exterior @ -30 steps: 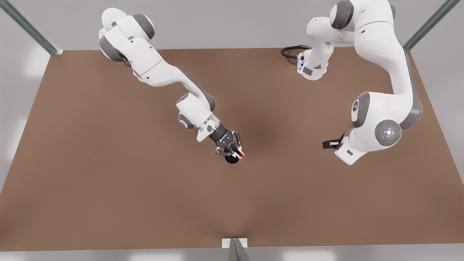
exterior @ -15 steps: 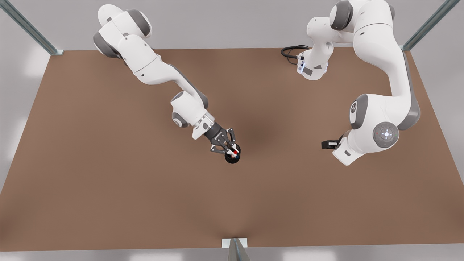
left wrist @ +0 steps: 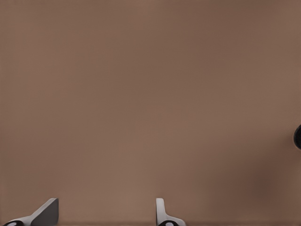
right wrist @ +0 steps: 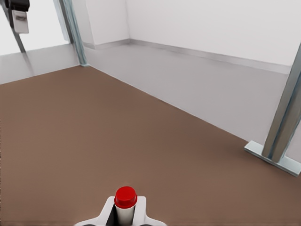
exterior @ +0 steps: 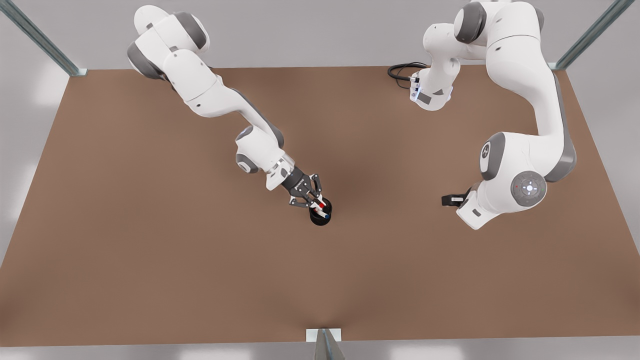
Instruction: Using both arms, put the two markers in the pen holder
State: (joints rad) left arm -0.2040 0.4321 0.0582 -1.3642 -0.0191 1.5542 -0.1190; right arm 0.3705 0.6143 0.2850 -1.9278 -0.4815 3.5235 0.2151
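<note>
Table (exterior: 150,250) same as before. Arm w/ the right gripper (exterior: 314,200), on the front view's left, had drawn in & tilted over the last sec, bringing the red marker (exterior: 322,204) down into the pen holder (exterior: 318,218). Fingers were pinching its barrel just below the cap, so prob. only the release was left. Left gripper (exterior: 446,200) waited well apart on the front view's right, fingers spread. Holder had 2 items: blue marker (exterior: 325,215) & the red one.

Non-task items recorded: table, frame posts, cable.
A bare brown table (exterior: 150,260) lay beneath the left jaws. Metal frame posts (exterior: 42,42) stood at its corners, and a black cable (exterior: 400,71) looped at the far edge.
</note>
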